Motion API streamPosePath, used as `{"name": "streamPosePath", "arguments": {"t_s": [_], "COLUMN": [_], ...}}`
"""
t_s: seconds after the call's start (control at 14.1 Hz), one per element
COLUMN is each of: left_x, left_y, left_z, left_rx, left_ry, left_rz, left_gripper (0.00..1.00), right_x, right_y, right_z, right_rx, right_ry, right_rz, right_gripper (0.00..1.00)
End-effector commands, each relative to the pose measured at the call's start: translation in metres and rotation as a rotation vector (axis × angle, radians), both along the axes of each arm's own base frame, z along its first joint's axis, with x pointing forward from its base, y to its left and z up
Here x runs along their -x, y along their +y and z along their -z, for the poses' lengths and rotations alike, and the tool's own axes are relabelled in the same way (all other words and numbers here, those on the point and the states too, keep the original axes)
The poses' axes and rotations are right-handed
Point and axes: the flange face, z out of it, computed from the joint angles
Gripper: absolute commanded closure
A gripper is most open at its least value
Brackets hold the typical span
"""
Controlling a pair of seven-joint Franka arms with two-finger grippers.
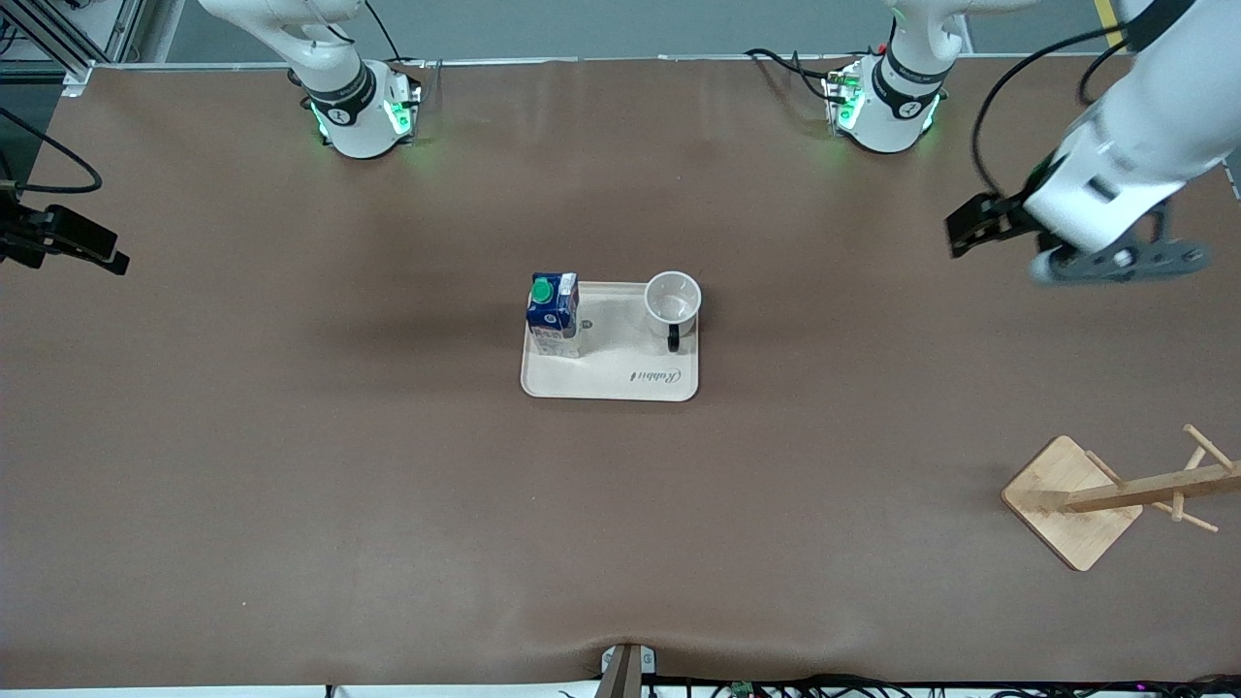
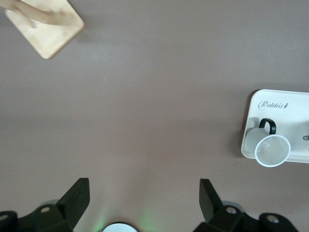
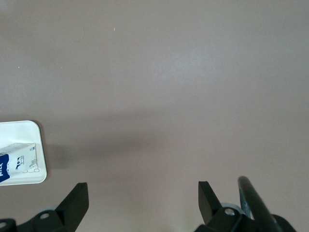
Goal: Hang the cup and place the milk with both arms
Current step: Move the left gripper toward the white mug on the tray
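Both claws hang released, well apart from the tray (image 1: 609, 383): left claw (image 2: 144, 199), right claw (image 3: 143, 202). Risk: the cup (image 1: 672, 301) tips when grabbed; the upright milk (image 1: 554, 314) topples if nudged.

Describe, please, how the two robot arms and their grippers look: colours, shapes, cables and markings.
Both arms are white with black rings at the joints, and each round base glows green. A small round logo marks each base collar. Black cables run along the left arm and lie by both bases. The left gripper is black, with flat, wedge-shaped fingers; the right gripper is black and alike in shape.
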Motion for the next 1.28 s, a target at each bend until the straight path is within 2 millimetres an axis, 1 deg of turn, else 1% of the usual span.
{"name": "streamPosePath", "arguments": {"t_s": [0.0,0.14,0.21,0.28,0.36,0.5,0.64,0.78,0.85,0.92,0.99,1.07,1.21], "left_x": [0.003,0.017,0.029,0.036,0.036,0.035,0.039,0.049,0.053,0.056,0.065,0.07,0.091], "left_y": [-0.047,-0.085,-0.106,-0.124,-0.135,-0.159,-0.186,-0.213,-0.221,-0.224,-0.234,-0.237,-0.245], "left_z": [0.048,0.091,0.117,0.136,0.158,0.195,0.233,0.267,0.277,0.284,0.285,0.283,0.294], "left_rx": [0.006,-0.007,-0.018,-0.013,-0.007,-0.002,-0.005,-0.024,-0.023,-0.027,-0.026,-0.032,-0.043], "left_ry": [-0.023,-0.051,-0.064,-0.097,-0.098,-0.09,-0.117,-0.138,-0.132,-0.123,-0.118,-0.115,-0.079], "left_rz": [0.011,-0.017,-0.034,-0.061,-0.093,-0.105,-0.142,-0.145,-0.156,-0.166,-0.157,-0.154,-0.131], "left_gripper": [0.0,0.0,0.0,0.0,0.0,0.0,0.0,0.0,0.0,0.0,0.0,0.0,0.0], "right_x": [-0.002,-0.002,-0.002,-0.002,-0.003,-0.005,-0.005,-0.007,-0.008,-0.008,-0.009,-0.009,-0.009], "right_y": [-0.003,-0.003,-0.002,-0.002,-0.002,-0.004,-0.004,-0.004,-0.004,-0.004,-0.004,-0.004,-0.007], "right_z": [-0.004,-0.004,-0.004,-0.004,-0.002,0.001,0.002,0.004,0.007,0.008,0.009,0.01,0.01], "right_rx": [0.015,0.015,0.013,0.013,0.013,0.014,0.014,0.014,0.014,0.012,0.012,0.012,0.009], "right_ry": [0.0,0.0,0.002,0.002,0.005,0.01,0.011,0.014,0.02,0.022,0.025,0.025,0.028], "right_rz": [0.006,0.007,0.006,0.006,0.006,0.007,0.007,0.007,0.007,0.007,0.008,0.01,0.016], "right_gripper": [0.0,0.0,0.0,0.0,0.0,0.0,0.0,0.0,0.0,0.0,0.0,0.0,0.0]}}
